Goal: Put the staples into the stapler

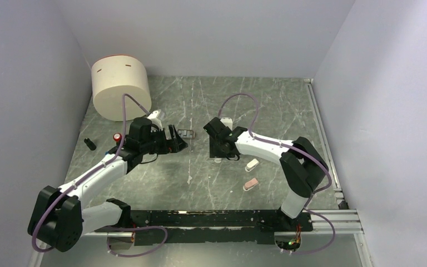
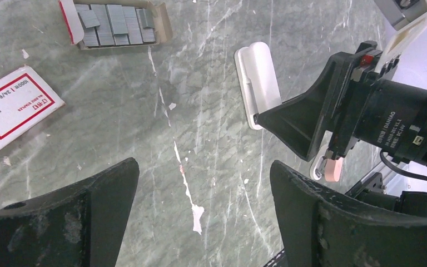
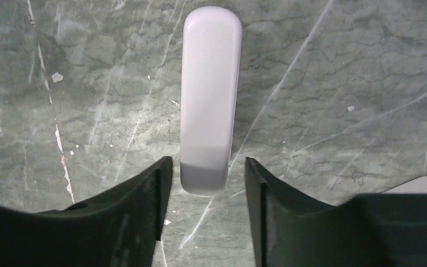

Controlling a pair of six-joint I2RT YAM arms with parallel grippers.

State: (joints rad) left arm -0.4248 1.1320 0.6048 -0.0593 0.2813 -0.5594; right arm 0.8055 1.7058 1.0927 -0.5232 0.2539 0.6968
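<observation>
The stapler (image 3: 209, 94), a slim white bar, lies flat on the table. Its near end sits between the fingertips of my right gripper (image 3: 207, 172), which is open with a small gap on each side. The left wrist view shows the same stapler (image 2: 257, 78) under the right gripper's black finger. The staples (image 2: 117, 25) lie as grey strips in their open tray, with the red-and-white box sleeve (image 2: 11, 108) beside it. From above the staples tray (image 1: 185, 134) is just right of my left gripper (image 1: 177, 139). My left gripper (image 2: 203, 183) is open wide over bare table.
A short white stubby piece (image 1: 252, 164) and a pink stubby piece (image 1: 250, 184) lie right of the right gripper. A large white cylinder (image 1: 120, 86) stands at the back left. A small black object (image 1: 90, 143) and a red-capped item (image 1: 117, 136) lie near the left arm.
</observation>
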